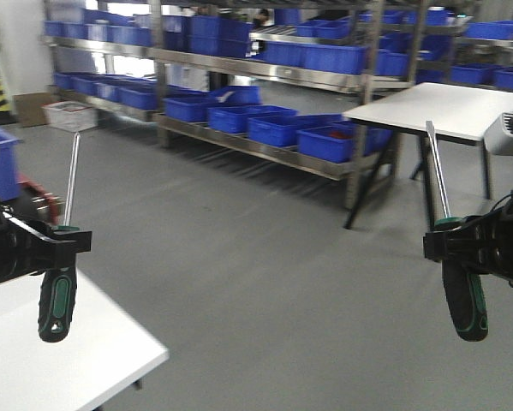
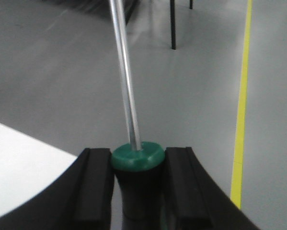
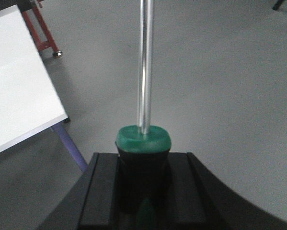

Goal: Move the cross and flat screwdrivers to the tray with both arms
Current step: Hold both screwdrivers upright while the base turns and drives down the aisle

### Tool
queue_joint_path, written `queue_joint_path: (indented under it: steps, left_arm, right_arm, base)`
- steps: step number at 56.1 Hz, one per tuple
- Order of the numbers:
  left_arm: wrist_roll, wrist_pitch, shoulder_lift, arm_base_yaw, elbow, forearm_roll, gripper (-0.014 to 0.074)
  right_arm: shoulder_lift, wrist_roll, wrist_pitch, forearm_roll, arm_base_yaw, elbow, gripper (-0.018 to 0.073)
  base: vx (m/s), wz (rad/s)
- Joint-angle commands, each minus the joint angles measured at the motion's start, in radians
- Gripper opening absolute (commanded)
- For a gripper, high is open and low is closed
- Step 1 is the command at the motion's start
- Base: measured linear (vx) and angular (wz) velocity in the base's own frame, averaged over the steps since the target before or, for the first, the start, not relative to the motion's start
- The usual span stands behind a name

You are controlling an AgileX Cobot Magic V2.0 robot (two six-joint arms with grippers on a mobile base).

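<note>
Over the floor [image 1: 265, 282], left gripper [image 1: 63, 240] and right gripper [image 1: 449, 244] clamp screwdrivers [image 1: 57, 300] [image 1: 468, 304] by handle tops; right seemingly flat-tipped

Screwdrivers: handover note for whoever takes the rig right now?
Left gripper: shut on the first screwdriver at the top of its handle, shaft pointing up, held in the air by the white table.
Right gripper: shut on the second screwdriver, same grip, shaft up, over open floor. Its tip looks flat.
Done: both tools are gripped and off any surface.
Left: carry both to the tray, which is in no view, and release them there.
</note>
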Motion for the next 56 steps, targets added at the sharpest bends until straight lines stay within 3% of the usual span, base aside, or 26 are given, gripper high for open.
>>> queue_joint_path:
  steps: [1,56]
  left_arm:
    - [-0.003,-0.064,-0.028,-0.005,-0.026,-0.032,-0.0001]
    - [-0.003,-0.064,-0.028,-0.005,-0.026,-0.032,-0.0001]
  right_arm:
    - [-0.025,-0.006,-0.083,0.014,-0.001,-0.039,-0.0008]
    - [-0.025,-0.006,-0.083,0.014,-0.001,-0.039,-0.0008]
  base:
    - [0.09,-0.6]
    - [0.22,-0.6]
